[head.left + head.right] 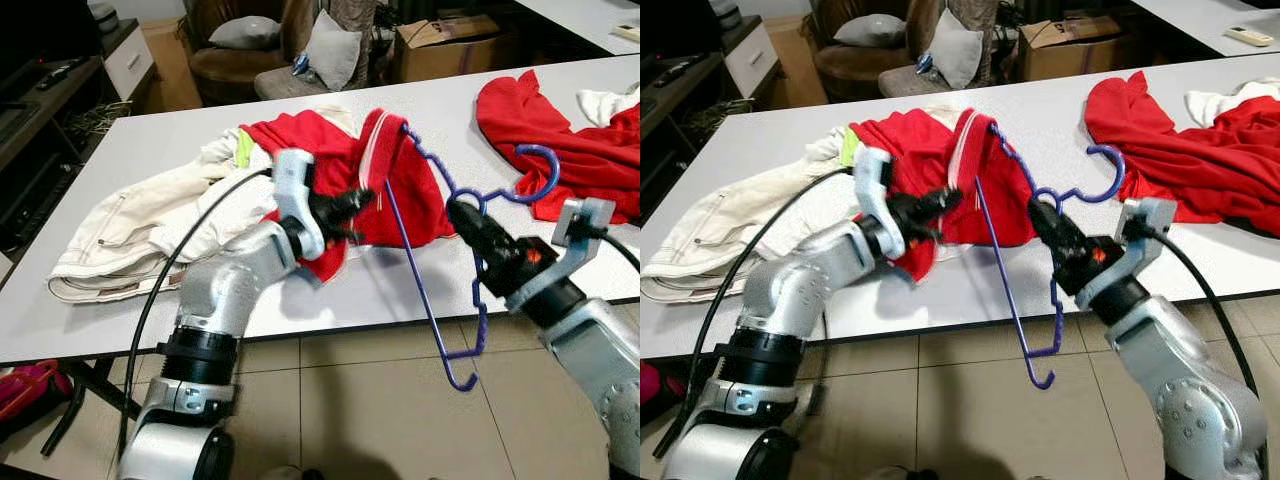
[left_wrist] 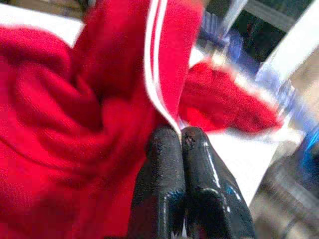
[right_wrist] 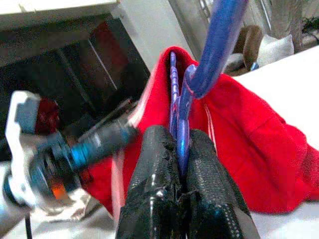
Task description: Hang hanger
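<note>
Fingers of the right gripper (image 1: 1043, 213) are clamped on the blue hanger (image 1: 430, 300) just below its hook, holding it tilted over the table (image 1: 560, 80) edge so one shoulder pokes into the red garment (image 1: 330, 160). The left gripper (image 1: 362, 198) is pinched closed on that garment's white-striped hem (image 2: 154, 64), apparently keeping the opening taut for threading.

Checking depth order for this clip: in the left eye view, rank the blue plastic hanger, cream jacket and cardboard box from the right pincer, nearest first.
1. Blue plastic hanger: gripped in the right pincer.
2. Cream jacket: on the table's left part.
3. Cardboard box: on the floor beyond the table.
</note>
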